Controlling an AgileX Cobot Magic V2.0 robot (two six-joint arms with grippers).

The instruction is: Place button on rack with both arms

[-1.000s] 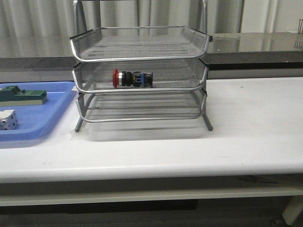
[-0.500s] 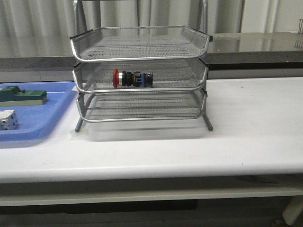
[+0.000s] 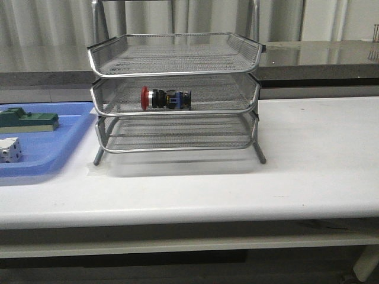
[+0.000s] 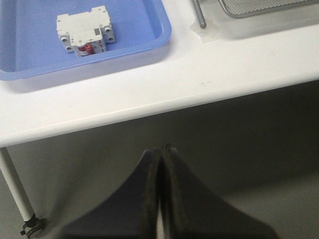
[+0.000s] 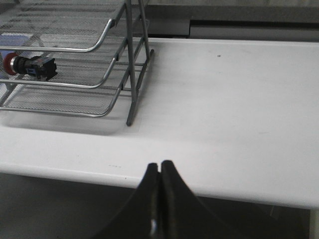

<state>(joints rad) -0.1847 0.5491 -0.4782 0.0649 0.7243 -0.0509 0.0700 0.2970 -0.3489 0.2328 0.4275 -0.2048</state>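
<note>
Left to right across the white table [image 3: 320, 154]. At the table's left edge lies a blue tray [image 3: 56, 151] holding a green block [image 3: 29, 120] toward its far side and a white block [image 3: 10, 149] nearer its front rim. In the left wrist view the white block [image 4: 83, 35] sits inside the tray [image 4: 149, 27] close to the table's front edge, and the left gripper [image 4: 160, 154] hangs above and in front of that edge with its two fingers pressed together, holding nothing.

At the table's centre stands the rack [image 3: 174, 94], three wire-mesh tiers one above another on a metal frame. The button [image 3: 165, 99] lies on its side in the middle tier, left of that tier's centre, red head pointing left, black and blue body to the right. The top and bottom tiers hold nothing visible.

In the right wrist view the button [image 5: 30, 66] shows through the mesh of the rack [image 5: 107, 59]. The right gripper [image 5: 160, 167] is at the table's front edge, well apart from the rack, its fingers likewise pressed together and empty.

Compared with the front views half a second and one second earlier, button, rack, tray and blocks lie as before; no arm appears in the front view.
</note>
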